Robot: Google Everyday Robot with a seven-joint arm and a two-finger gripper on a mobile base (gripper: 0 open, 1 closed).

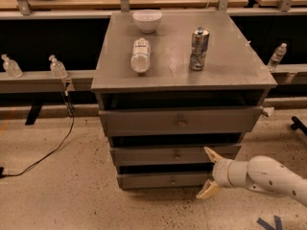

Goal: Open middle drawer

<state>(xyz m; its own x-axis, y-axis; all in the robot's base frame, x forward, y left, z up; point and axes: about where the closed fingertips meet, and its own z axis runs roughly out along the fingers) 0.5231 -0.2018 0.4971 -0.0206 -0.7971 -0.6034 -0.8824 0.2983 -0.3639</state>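
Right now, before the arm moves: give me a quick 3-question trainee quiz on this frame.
1. True or false: the robot's white two-finger gripper is in front of the right end of the grey metal cabinet's two lower drawers, jaws spread open, holding nothing.
2. Which item on the cabinet top lies on its side? A) white bowl B) clear plastic bottle C) silver drink can
3. Fill in: the upper jaw's tip overlaps the right end of the ___ drawer's front.

Key: 1 true. 2 B. 3 middle, that is the grey flat-fronted middle drawer; its small round knob is untouched.
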